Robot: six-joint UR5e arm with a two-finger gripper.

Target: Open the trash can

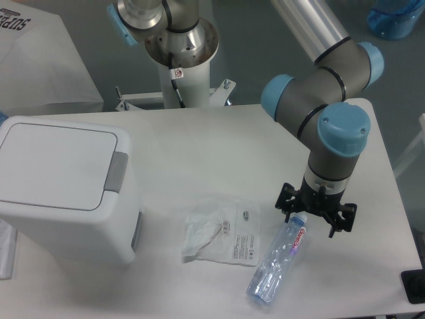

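Observation:
The trash can (66, 193) is a large white boxy bin at the table's left, its flat lid (56, 165) down and a grey push tab (119, 171) on its right edge. My gripper (317, 214) hangs far to the right of it, pointing down just above the capped end of a clear plastic bottle (279, 261). Its black fingers (286, 199) are spread wide and hold nothing.
A clear plastic bag with a printed sheet (222, 236) lies between the bin and the bottle. The arm's base column (180, 50) stands behind the table. A black object (415, 287) sits at the table's front right corner.

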